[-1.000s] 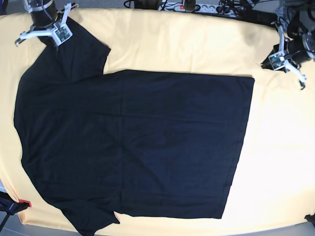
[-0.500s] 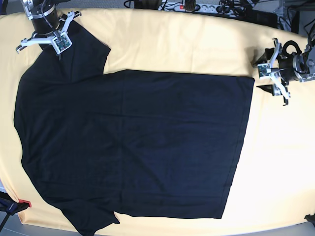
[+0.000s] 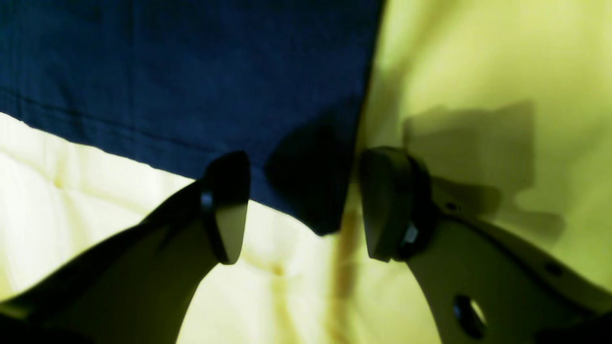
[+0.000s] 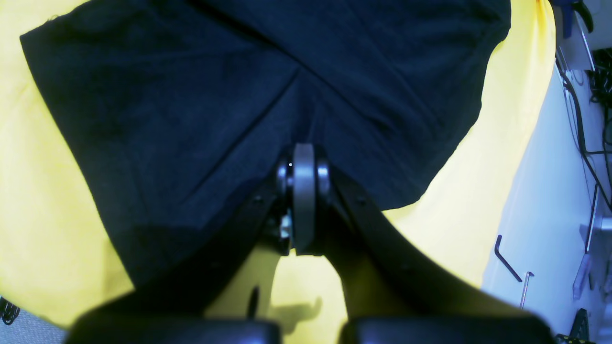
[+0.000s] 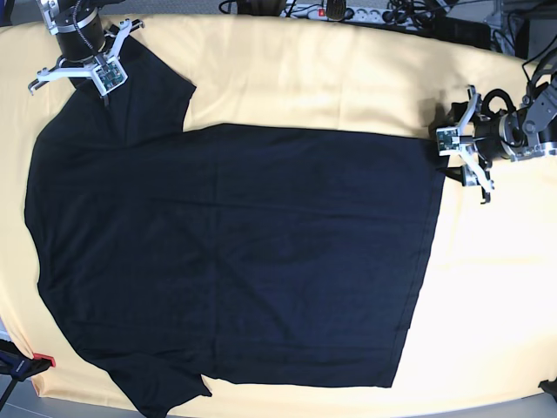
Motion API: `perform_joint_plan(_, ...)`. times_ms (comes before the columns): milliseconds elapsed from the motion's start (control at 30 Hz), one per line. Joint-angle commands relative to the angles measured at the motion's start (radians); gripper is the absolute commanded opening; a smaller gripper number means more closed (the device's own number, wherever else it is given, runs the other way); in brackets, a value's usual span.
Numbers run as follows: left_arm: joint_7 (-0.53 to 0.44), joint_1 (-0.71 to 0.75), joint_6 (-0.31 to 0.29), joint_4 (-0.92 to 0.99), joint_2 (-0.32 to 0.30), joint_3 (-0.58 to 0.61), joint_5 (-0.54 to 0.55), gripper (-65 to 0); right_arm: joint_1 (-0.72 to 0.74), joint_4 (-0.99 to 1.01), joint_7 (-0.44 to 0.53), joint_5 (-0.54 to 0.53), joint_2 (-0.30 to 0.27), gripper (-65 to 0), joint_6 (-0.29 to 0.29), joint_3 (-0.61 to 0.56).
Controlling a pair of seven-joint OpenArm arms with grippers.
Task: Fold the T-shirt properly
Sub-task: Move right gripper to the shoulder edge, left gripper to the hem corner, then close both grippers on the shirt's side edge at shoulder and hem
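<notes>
The black T-shirt (image 5: 235, 252) lies spread flat on the yellow tablecloth (image 5: 348, 78), with its hem toward the right and one sleeve at the top left. My left gripper (image 5: 454, 150) is at the hem's upper right corner. In the left wrist view the left gripper (image 3: 308, 210) is open, and the T-shirt (image 3: 191, 71) corner lies between its fingertips (image 3: 229, 210), untouched. My right gripper (image 5: 100, 87) hovers over the top left sleeve. In the right wrist view the right gripper (image 4: 303, 191) is shut, its tips over the T-shirt (image 4: 191, 95) sleeve; no fabric shows between them.
A power strip and cables (image 5: 348, 13) run along the table's back edge. Two hex keys (image 4: 507, 260) lie on the pale surface beyond the cloth's edge. A small red object (image 5: 43, 359) sits at the front left corner.
My left arm has moved left and down from the table's right edge to the shirt's upper right corner, and its jaws have opened. The right arm shifted only slightly and stays shut.
</notes>
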State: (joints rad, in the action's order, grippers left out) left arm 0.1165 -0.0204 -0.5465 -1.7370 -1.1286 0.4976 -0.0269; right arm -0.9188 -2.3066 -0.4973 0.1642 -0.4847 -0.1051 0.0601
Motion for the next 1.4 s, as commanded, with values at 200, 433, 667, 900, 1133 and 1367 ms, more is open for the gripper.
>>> perform_joint_plan(200, -0.008, -0.019, 0.039, -0.004, 0.031, -0.009, -0.015, -27.7, -0.006, -0.015, 0.016, 0.007, -0.008, -65.0, 0.011, 0.005)
perform_joint_plan(433, -0.008, -0.030, 0.061, 0.039, 0.065, -0.008, -0.029, -27.7, -0.006, -0.015, 0.015, 0.007, -0.008, -65.0, 0.011, 0.005)
perform_joint_plan(667, -0.008, -0.030, 0.077, 0.050, 0.065, -0.008, -0.029, -60.6, -0.006, -0.015, 0.016, 0.007, -0.008, -65.0, 0.011, 0.005)
perform_joint_plan(900, -0.003, -0.048, 0.122, 0.006, 0.062, -0.008, -0.029, -65.0, -0.006, -0.015, 0.016, 0.007, -0.009, -65.0, 0.011, 0.005)
perform_joint_plan(1133, 0.109, -0.089, 0.121, -0.110, 0.062, -0.008, 0.012, -65.0, -0.006, -0.015, 0.016, 0.007, -0.009, -65.0, -0.070, 0.005)
perform_joint_plan(1367, 0.140, -0.088, 0.121, -0.120, 0.062, -0.008, 0.054, -65.0, 0.006, 0.008, 0.043, 0.008, -0.009, -39.1, -0.079, 0.005)
